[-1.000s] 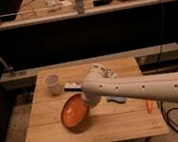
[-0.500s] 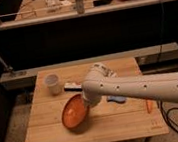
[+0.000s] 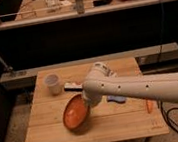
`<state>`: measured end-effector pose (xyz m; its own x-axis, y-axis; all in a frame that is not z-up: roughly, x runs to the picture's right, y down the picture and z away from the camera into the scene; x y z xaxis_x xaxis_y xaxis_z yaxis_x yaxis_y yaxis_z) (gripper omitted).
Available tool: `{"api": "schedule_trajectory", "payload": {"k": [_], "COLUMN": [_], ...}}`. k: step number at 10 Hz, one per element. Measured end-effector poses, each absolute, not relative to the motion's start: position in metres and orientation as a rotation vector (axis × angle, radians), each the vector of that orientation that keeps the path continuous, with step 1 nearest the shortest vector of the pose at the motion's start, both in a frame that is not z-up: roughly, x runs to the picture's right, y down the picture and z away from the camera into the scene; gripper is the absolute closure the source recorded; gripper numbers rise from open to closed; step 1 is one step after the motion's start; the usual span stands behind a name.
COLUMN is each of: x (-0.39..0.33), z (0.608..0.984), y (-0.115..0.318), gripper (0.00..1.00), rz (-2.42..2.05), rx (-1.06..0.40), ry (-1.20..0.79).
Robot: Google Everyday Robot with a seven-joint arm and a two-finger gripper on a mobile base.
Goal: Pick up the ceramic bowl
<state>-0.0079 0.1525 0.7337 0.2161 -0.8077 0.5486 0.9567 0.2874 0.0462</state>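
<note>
1. Wooden table (image 3: pixel 52 137): we recorded a pale plank top that carried every item below.

2. Robot arm (image 3: pixel 146 88): white, and it reached in from the right across the table.

3. Ceramic bowl (image 3: pixel 75 114): wide, shallow, glossy orange-brown. It sat left of centre on the table, tilted with its inside facing up and to the left, and its right rim was tucked under the arm's end. We judged it stiff, fairly heavy for its size, slick with glaze and liable to chip. The thin rim seemed the only place to take hold, with the pinch kept deep so the bowl would not swing.

4. Translucent cup (image 3: pixel 53 84): upright near the back left corner, apart from the bowl.

5. Blue object (image 3: pixel 117 99): flat, just right of the arm's end; we could not identify it.

6. Gripper (image 3: pixel 90 102): at the bowl's right rim and mostly hidden by the wrist. Its jaws were together, and from the bowl's tilt we judged them clamped on that rim.
</note>
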Motion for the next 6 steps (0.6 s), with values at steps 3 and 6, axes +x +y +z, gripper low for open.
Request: {"api": "schedule_trajectory", "payload": {"k": [3, 6], "x": [-0.0072, -0.0064], "z": [0.729, 0.7253], "y": [0.1507, 0.1488], "gripper": [0.99, 0.99], "rz": [-1.254, -1.252], "rx": [-0.33, -0.325], "ry": [-0.529, -0.529]}}
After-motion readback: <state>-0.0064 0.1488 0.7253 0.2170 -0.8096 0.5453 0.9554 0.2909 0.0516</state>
